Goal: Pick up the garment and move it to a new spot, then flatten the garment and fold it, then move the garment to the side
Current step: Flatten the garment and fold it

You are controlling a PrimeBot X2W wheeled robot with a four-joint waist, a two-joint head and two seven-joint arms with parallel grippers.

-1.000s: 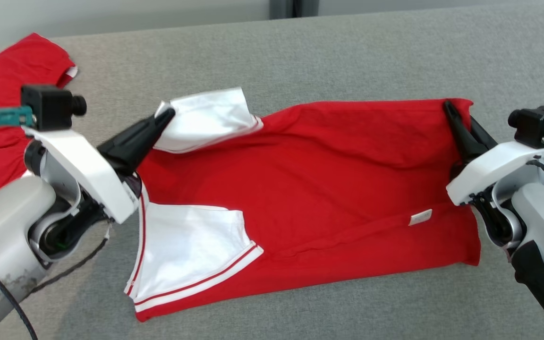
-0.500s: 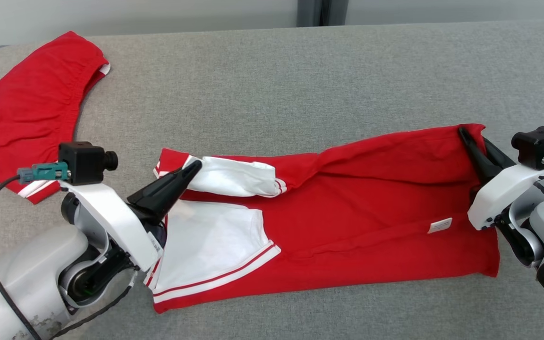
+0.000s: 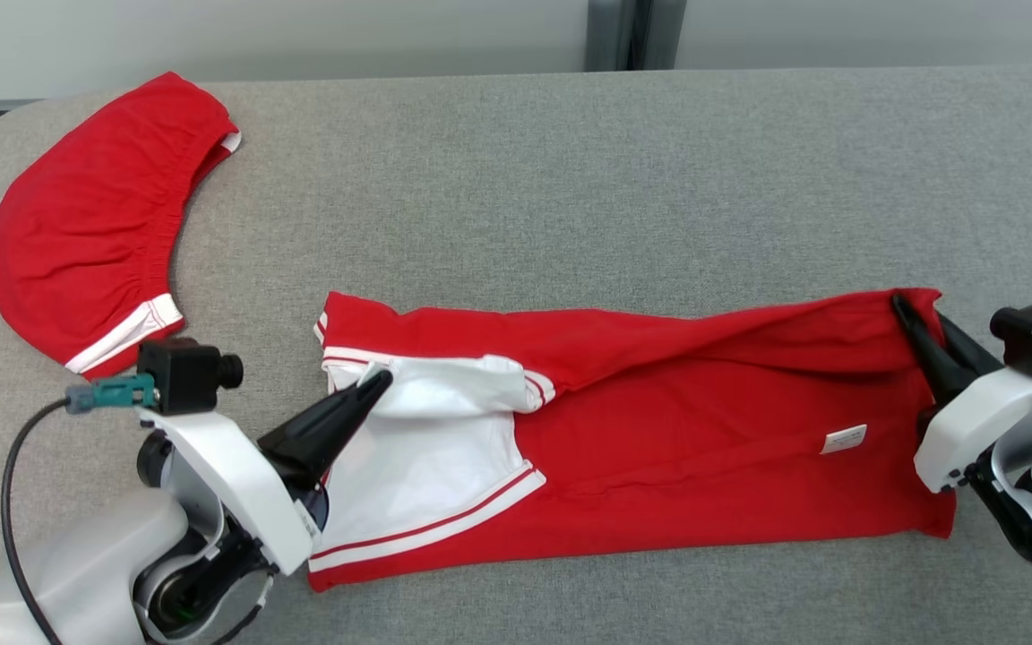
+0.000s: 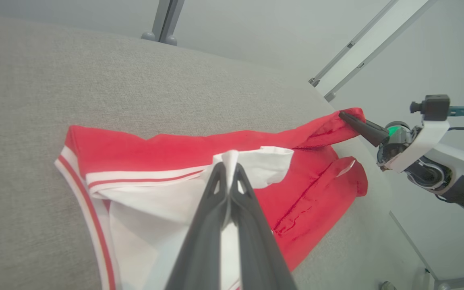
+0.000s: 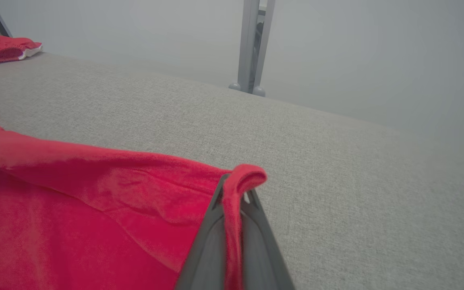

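Red cloth with white, red-striped sleeves: the garment (image 3: 704, 421), stretched left to right across the near half of the table (image 3: 570, 179), its far long edge turned over toward the robot. Small white label (image 3: 844, 439) on the red near the right end, with print too small to read.

Pinched at both ends. Left gripper (image 3: 382, 381) pressed together on a fold of white sleeve cloth at the left end, with a peak of that cloth poking up past the tips in the left wrist view. Right gripper (image 3: 901, 306) clamped on the far right corner, the red hem rolled over the fingertips in the right wrist view, and that corner raised a little off the surface.

Grey woven fabric over the whole tabletop, rounded at the far left corner. Second red piece (image 3: 95, 224) with gathered elastic and white trim, lying on that far left corner, well apart from the garment. Pale grey wall behind, and a grey upright post (image 3: 628, 36) with round feet just past the far edge.
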